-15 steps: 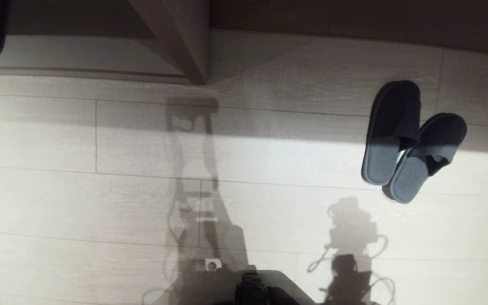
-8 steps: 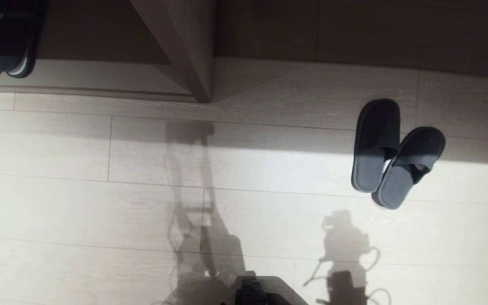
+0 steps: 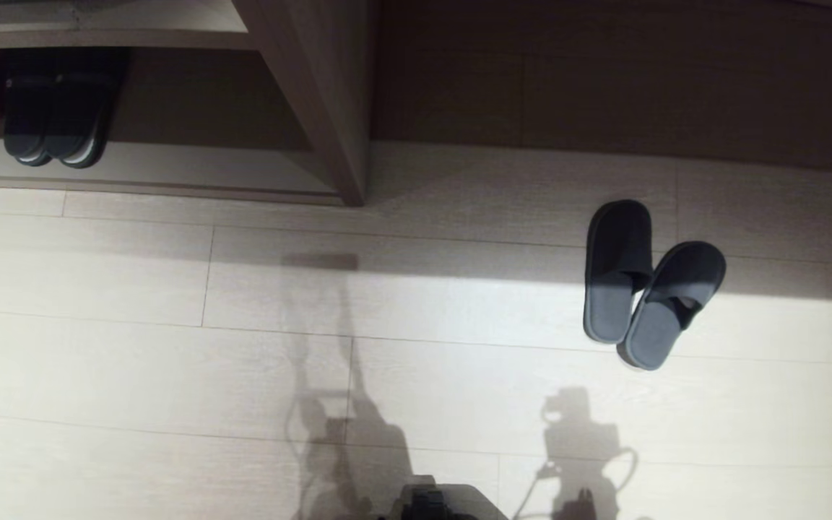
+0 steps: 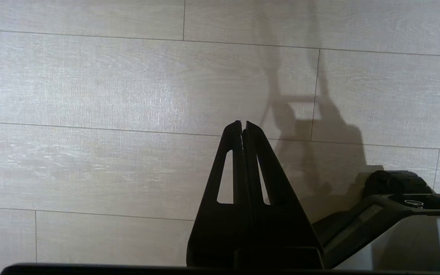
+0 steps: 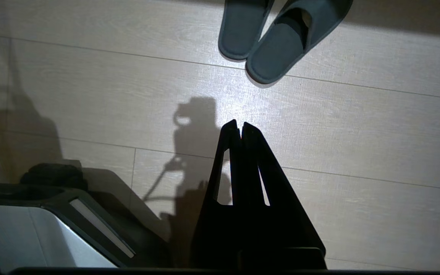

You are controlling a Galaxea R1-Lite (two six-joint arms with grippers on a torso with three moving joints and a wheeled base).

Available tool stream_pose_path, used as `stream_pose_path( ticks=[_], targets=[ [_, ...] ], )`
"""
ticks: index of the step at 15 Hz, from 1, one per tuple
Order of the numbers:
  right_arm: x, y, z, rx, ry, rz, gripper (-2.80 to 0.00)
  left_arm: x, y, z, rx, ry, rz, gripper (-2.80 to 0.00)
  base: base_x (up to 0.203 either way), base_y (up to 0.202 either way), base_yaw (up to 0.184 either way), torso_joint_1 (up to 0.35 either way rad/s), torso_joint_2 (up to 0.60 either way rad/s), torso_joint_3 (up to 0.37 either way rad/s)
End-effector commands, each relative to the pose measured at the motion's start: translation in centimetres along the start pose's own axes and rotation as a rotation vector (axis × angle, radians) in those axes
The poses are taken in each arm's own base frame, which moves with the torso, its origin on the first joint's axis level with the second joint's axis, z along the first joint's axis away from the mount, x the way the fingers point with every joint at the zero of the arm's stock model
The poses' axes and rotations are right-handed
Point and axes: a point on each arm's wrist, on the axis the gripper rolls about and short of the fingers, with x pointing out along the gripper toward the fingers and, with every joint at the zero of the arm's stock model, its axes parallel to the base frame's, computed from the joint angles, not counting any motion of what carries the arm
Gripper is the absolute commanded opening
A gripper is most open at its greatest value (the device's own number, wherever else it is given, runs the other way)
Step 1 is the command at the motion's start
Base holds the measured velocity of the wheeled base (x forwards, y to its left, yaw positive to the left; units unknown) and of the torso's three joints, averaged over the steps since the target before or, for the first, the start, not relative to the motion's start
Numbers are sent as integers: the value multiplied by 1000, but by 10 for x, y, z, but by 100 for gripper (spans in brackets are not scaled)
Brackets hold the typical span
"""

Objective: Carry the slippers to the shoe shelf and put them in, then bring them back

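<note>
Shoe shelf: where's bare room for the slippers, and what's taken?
Shoe shelf: bare floor from the dark shoes at its left end across to the divider panel. The left end is crowded. Slippers lie on the floor planks, right of the divider, overlapping at the heels; the planks around them are bare.

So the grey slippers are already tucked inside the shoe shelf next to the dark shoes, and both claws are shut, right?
Not quite. The slippers lie on the open floor, right of the shoe shelf, as the head view shows. The dark shoes are in it; left gripper and right gripper are shut.
</note>
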Motion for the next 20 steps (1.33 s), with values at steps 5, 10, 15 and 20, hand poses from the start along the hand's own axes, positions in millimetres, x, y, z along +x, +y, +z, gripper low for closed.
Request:
stream_pose_path(
  ticks=[5, 10, 15, 20],
  targets=[
    [0, 0, 0, 0, 2, 1, -280, 0, 0, 0, 0, 2, 1, -280, 0, 0, 0, 5, 1, 202],
    [0, 0, 0, 0, 2, 1, -280, 0, 0, 0, 0, 2, 0, -280, 0, 0, 0, 2, 0, 201],
    [0, 0, 0, 0, 0, 1, -280, 0, 0, 0, 0, 3, 0, -280, 0, 0, 0, 3, 0, 200],
    [0, 0, 0, 0, 2, 1, -280, 0, 0, 0, -2, 2, 0, -280, 0, 0, 0, 2, 3, 198]
  ],
)
